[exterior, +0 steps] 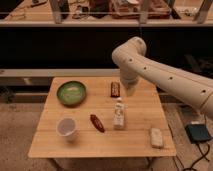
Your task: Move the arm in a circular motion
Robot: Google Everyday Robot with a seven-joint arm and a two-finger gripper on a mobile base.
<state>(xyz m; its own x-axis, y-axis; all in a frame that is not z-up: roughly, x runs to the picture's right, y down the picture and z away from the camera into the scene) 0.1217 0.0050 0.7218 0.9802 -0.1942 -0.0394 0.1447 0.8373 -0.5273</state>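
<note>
The arm is a large cream-white tube with dark dots. It reaches in from the right edge, bends at an elbow above the table's far side, and points down. Its gripper hangs at the lower end, well above the wooden table, right of a dark snack bar and behind a white bottle. Nothing shows in the gripper.
On the table are a green bowl at the back left, a white cup at the front left, a red-brown oblong item and a pale packet at the front right. A black box lies on the floor at right. Dark shelving stands behind.
</note>
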